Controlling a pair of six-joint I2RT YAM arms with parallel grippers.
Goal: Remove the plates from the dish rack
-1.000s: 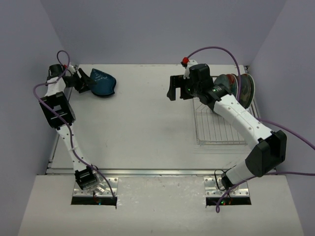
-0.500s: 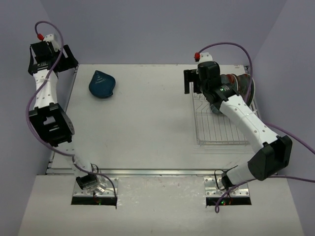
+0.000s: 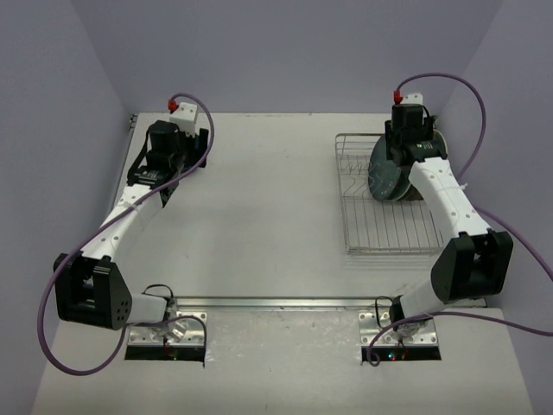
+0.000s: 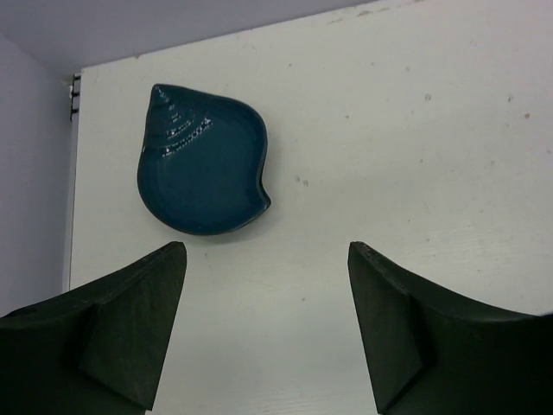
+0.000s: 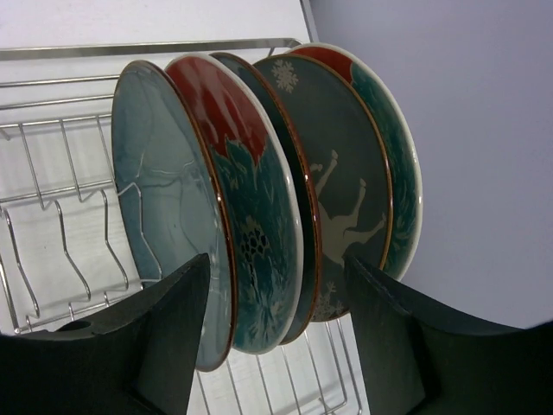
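Note:
Several round plates [image 5: 251,216] stand upright on edge in the silver wire dish rack [image 5: 52,225]: a pale blue-grey one in front, red-rimmed teal floral ones, and a dark one with pale markings. From the top, the plates [image 3: 389,173] sit at the far end of the rack [image 3: 380,229]. My right gripper [image 5: 276,337] is open above them, its fingers spanning only part of the stack, touching none; it also shows in the top view [image 3: 403,143]. My left gripper [image 4: 268,328] is open and empty over the table. A teal shell-shaped dish [image 4: 203,160] lies flat ahead of it.
The teal dish is hidden under my left wrist [image 3: 173,143] in the top view. It lies near the table's far left corner, close to the wall [image 4: 34,173]. The near part of the rack holds only bare tines. The purple wall stands right behind the plates [image 5: 467,130].
My left arm has swung from high at the far left to above the teal dish. My right gripper has moved right, from the rack's left corner to over the plates.

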